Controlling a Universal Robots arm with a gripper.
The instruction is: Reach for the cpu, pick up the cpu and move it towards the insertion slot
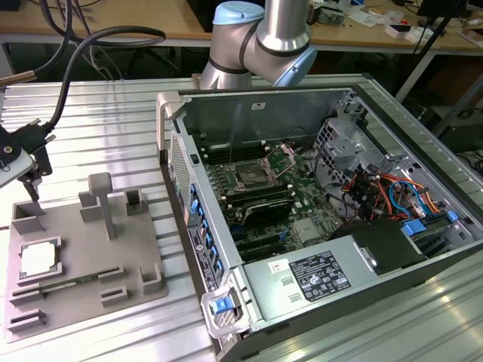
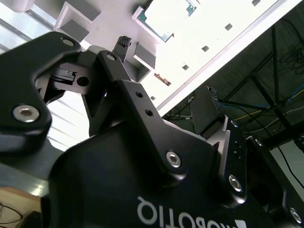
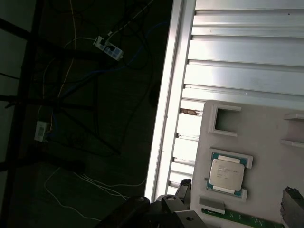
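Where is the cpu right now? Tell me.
At the exterior view's left, the cpu sits in a recess of the grey tray, well apart from the open computer case on the right.

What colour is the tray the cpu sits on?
Grey; the tray under the cpu shows best in the exterior view.

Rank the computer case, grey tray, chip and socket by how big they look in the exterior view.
Largest to smallest in the exterior view:
1. computer case
2. grey tray
3. chip and socket: these look about alike, so I can't rank one above the other.
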